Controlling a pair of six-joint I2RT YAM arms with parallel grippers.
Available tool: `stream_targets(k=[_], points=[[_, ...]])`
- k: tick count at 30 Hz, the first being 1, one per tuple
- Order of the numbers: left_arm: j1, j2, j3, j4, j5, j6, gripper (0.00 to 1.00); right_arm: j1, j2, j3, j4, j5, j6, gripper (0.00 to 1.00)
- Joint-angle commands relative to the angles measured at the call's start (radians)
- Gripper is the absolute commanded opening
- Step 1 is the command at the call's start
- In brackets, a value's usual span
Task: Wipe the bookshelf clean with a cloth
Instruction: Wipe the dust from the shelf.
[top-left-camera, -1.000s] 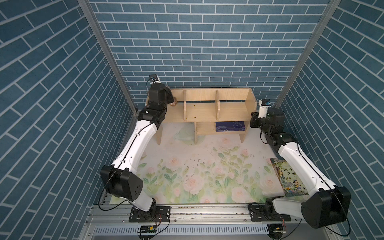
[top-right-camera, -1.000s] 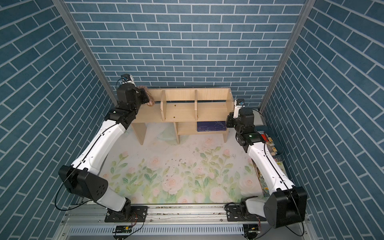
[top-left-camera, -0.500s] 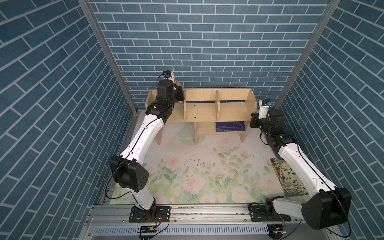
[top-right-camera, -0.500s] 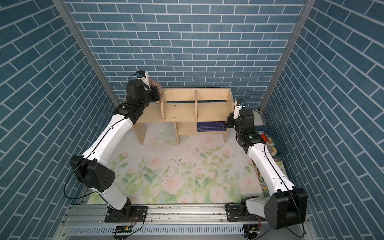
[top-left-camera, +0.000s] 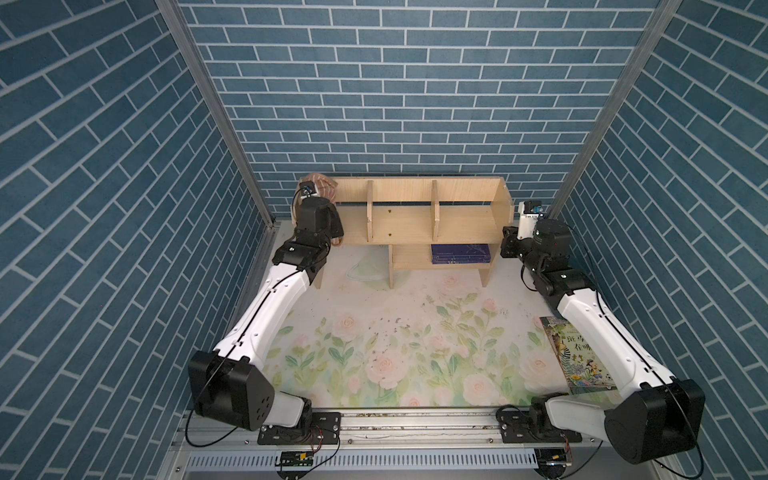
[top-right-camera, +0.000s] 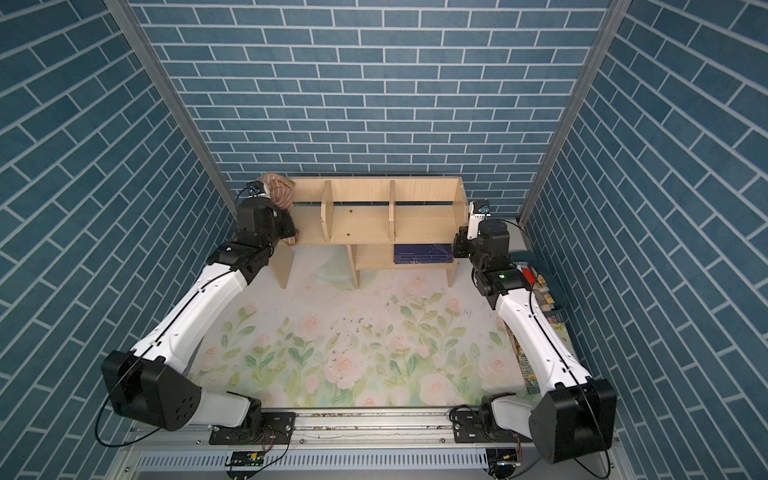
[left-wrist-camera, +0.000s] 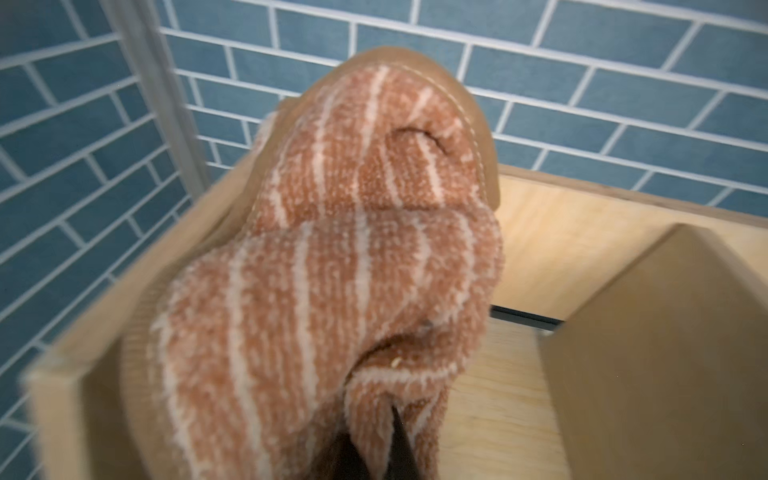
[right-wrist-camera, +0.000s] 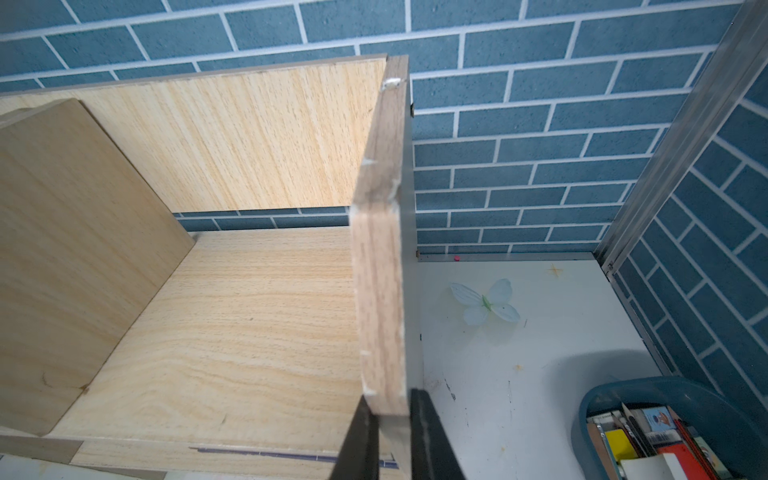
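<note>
The light wood bookshelf (top-left-camera: 415, 220) stands against the back wall in both top views (top-right-camera: 361, 224). The brown and beige striped cloth (left-wrist-camera: 332, 257) is bunched over the shelf's left end panel at its back corner, and shows there in both top views (top-left-camera: 323, 186) (top-right-camera: 277, 192). My left gripper (left-wrist-camera: 376, 446) is shut on the cloth; only its dark fingertips show under the folds. My right gripper (right-wrist-camera: 388, 415) is shut on the front edge of the bookshelf's right side panel (right-wrist-camera: 380, 270), one finger on each face. It sits at the shelf's right end (top-left-camera: 509, 243).
A dark blue book (top-left-camera: 461, 253) lies in the lower cubby. A picture book (top-left-camera: 579, 357) lies at the mat's front right, under the right arm. A teal bin (right-wrist-camera: 598, 399) of small items stands right of the shelf. Dark crumbs (top-left-camera: 395, 328) dot the floral mat. Brick walls stand close around.
The left arm swung the cloth up and right toward the first divider, then drew back to the shelf's left end. The right arm has not moved.
</note>
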Motion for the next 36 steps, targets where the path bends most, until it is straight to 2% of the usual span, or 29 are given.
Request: stream_targets(k=[1, 5, 10, 14, 18, 22, 26, 30, 36], points=[[0.009, -0.009, 0.015, 0.005, -0.066, 0.013, 0.00, 0.027, -0.014, -0.029, -0.047, -0.109, 0.073, 0.00], [0.007, 0.019, 0.097, 0.002, -0.003, 0.001, 0.00, 0.027, -0.006, -0.014, -0.058, -0.109, 0.073, 0.00], [-0.022, 0.045, 0.167, 0.055, 0.138, 0.020, 0.00, 0.026, -0.001, 0.015, -0.077, -0.109, 0.070, 0.00], [-0.062, 0.073, 0.161, 0.037, 0.096, 0.030, 0.00, 0.026, -0.003, 0.012, -0.077, -0.109, 0.070, 0.00], [-0.083, 0.061, 0.040, 0.045, 0.077, 0.022, 0.00, 0.027, -0.004, -0.004, -0.069, -0.109, 0.071, 0.00], [-0.123, 0.029, -0.099, 0.093, 0.106, 0.031, 0.00, 0.027, -0.001, -0.012, -0.061, -0.109, 0.073, 0.00], [-0.141, 0.009, -0.160, 0.098, 0.110, 0.014, 0.00, 0.027, -0.001, -0.015, -0.057, -0.109, 0.077, 0.00], [-0.117, 0.024, -0.092, 0.023, -0.028, 0.016, 0.00, 0.027, -0.004, -0.011, -0.064, -0.109, 0.077, 0.00], [0.015, 0.047, 0.026, -0.056, -0.060, 0.009, 0.00, 0.027, -0.016, -0.011, -0.072, -0.109, 0.071, 0.00]])
